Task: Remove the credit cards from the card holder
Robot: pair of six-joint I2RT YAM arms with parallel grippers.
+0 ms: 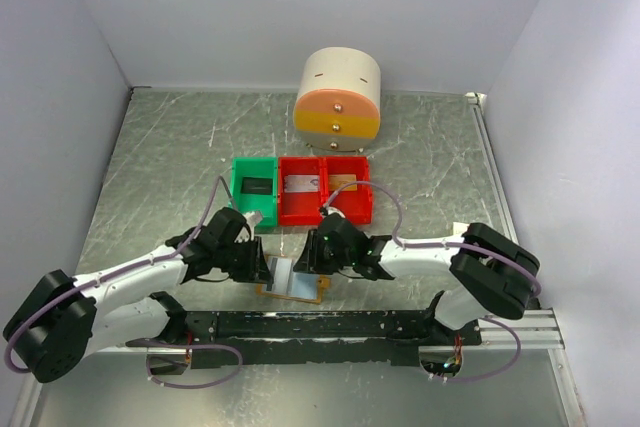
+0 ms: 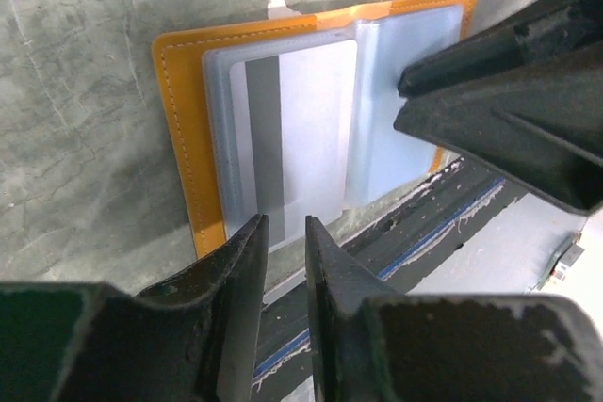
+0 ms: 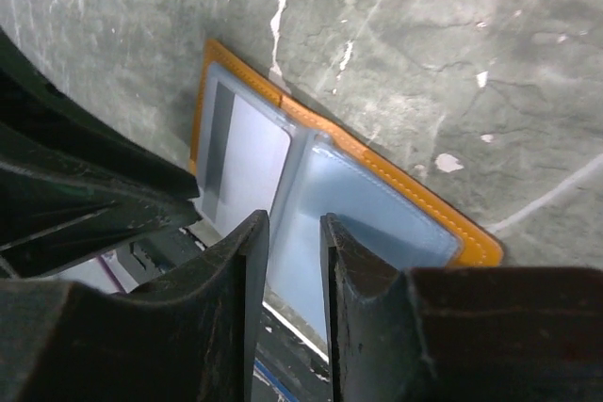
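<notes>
The card holder lies open at the table's near edge, orange-tan rim around pale blue pockets. A grey-silver credit card with a dark stripe sits in its left pocket, and its near edge lies within the rim. It also shows in the right wrist view. My left gripper hovers over that near edge, jaws narrowly apart, holding nothing. My right gripper is over the right pocket, jaws narrowly apart and empty. Its fingers rest by the holder's right half.
Behind the holder stand a green bin with a dark item and two red bins. The left red bin holds a pale card, the right a gold-orange one. A round drawer unit stands at the back. A black rail runs along the near edge.
</notes>
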